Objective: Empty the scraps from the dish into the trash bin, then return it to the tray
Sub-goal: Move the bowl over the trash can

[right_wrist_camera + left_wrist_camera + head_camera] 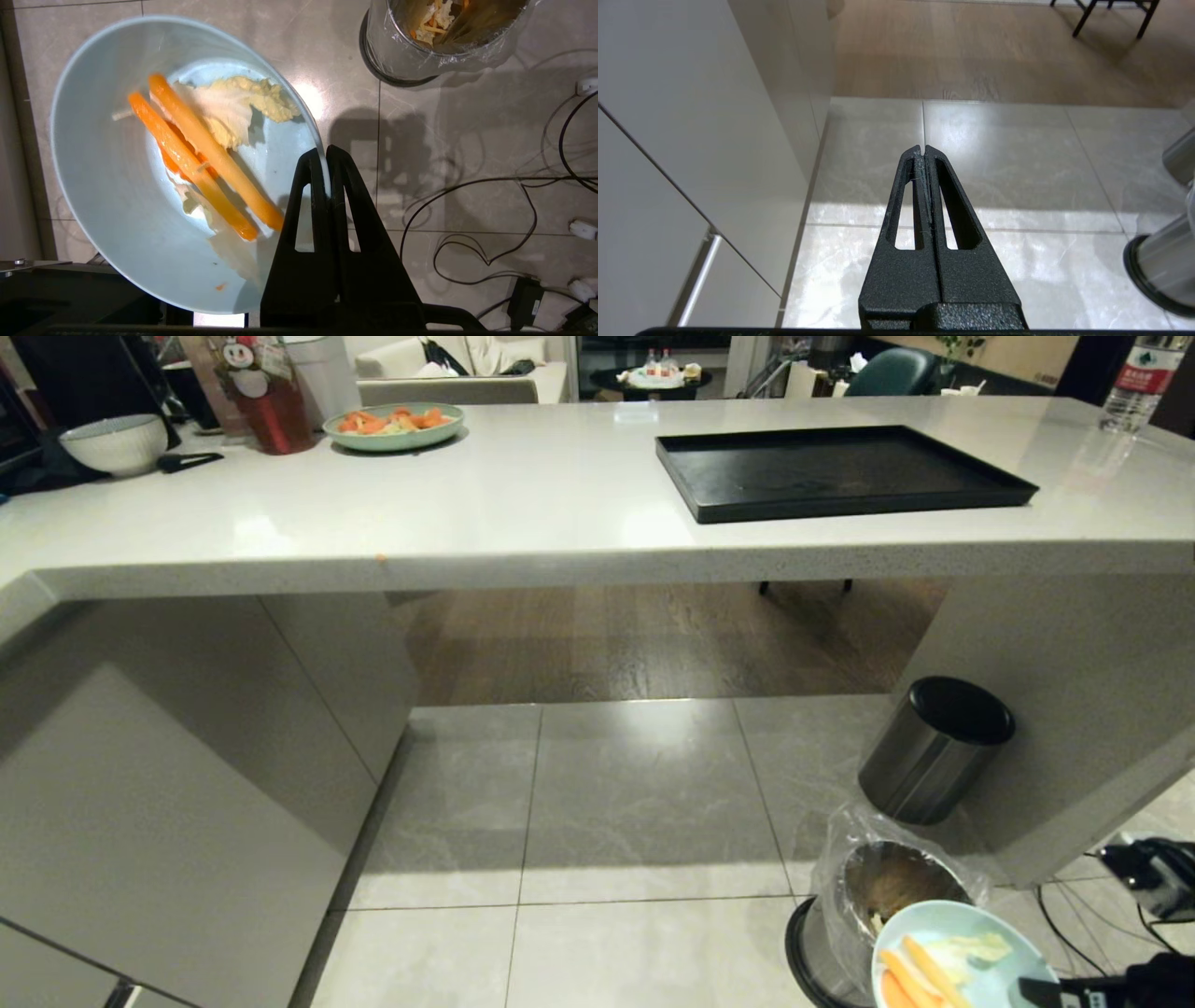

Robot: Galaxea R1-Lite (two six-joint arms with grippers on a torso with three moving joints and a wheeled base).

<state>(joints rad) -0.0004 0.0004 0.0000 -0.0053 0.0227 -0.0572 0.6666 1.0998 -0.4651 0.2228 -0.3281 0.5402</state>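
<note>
Scraps (205,149) lie inside the dish (107,186), and we take that light-blue dish as our landmark. The right hand (326,154) is clamped on its rim, one finger inside the wall and one outside. In the right wrist view we see two long orange strips across pale leafy pieces in the dish, something the head view gives only in part, since there the dish (971,947) is cut off by the picture's lower edge.

Just beyond the dish in the head view stands the trash bin (882,887), its crinkly clear bag rising around the steel mouth; the dish rim overlaps the bin's near edge in that picture. The right wrist view adds the bin's inside (444,28), where earlier shreds of vegetable lie against the liner, and shows black cables (490,219) on the tiled floor beside the dish. Past the trash bin stands a black-lidded steel bin (934,747).

Well away from the dish and above it, on the pale surface (523,504), lies the black tray (840,471). Only the head view shows it, along with a green plate (394,427) of orange slices and a white bowl (114,443) still farther off.

The left hand (923,149) appears only in its own wrist view, fingers pressed together on nothing, hanging over the floor.
</note>
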